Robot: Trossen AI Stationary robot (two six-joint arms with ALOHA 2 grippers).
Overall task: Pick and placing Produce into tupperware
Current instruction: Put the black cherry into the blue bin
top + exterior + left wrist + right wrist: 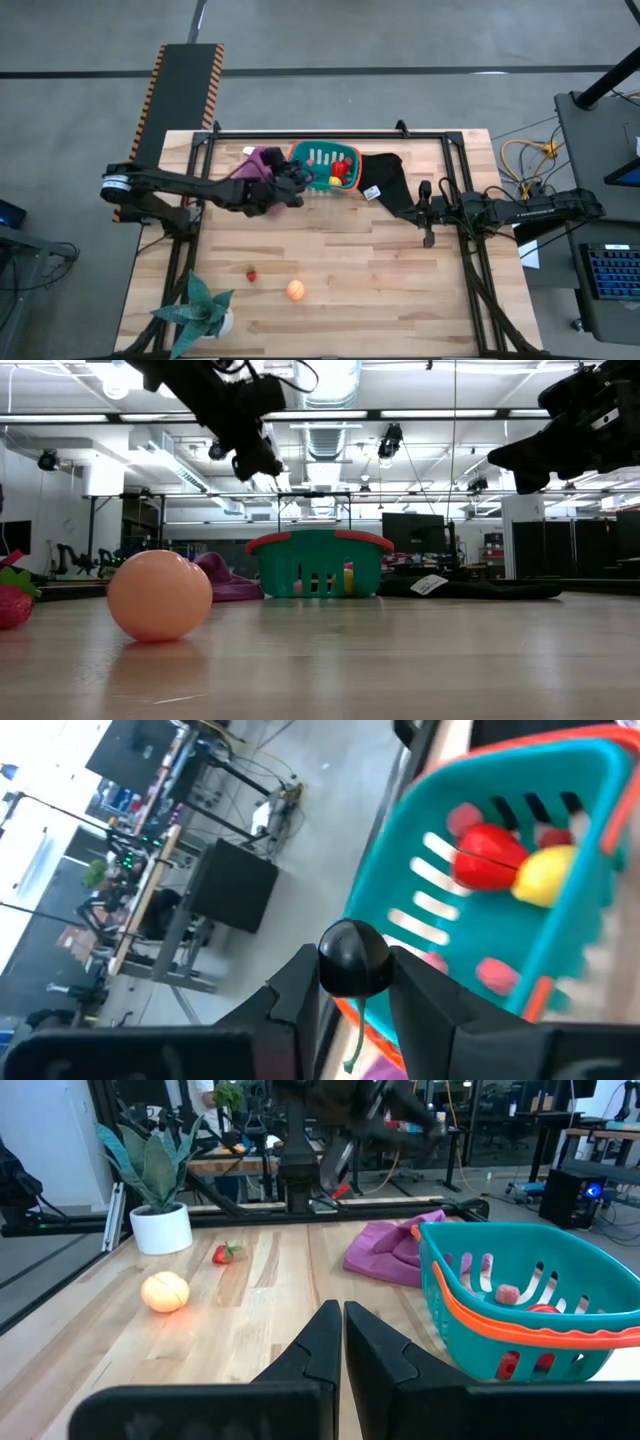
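Note:
The teal tupperware (318, 157) with its orange rim stands at the table's far middle. It holds a red pepper (488, 855), a yellow lemon piece (545, 877) and pink pieces (497, 975). My left gripper (300, 187) hangs high over the tupperware's near-left rim (400, 840), shut on a dark round piece (352, 955). My right gripper (343, 1325) is shut and empty, hovering right of the black cloth (388, 178). An orange-peach ball (296, 290) and a small red strawberry (251, 273) lie on the near part of the table. My left gripper pinches the dark round piece by its rounded body (350, 970) between the two fingers (300, 990), near their free ends. The piece is lifted clear above the tupperware. A thin green stem (357, 1032) hangs from it below the fingers.
A purple cloth (262, 158) lies just left of the tupperware. A green spiky plant in a white pot (200, 308) stands at the near-left corner. Bare wood lies between the ball and my right gripper. A black frame runs along the table's edges.

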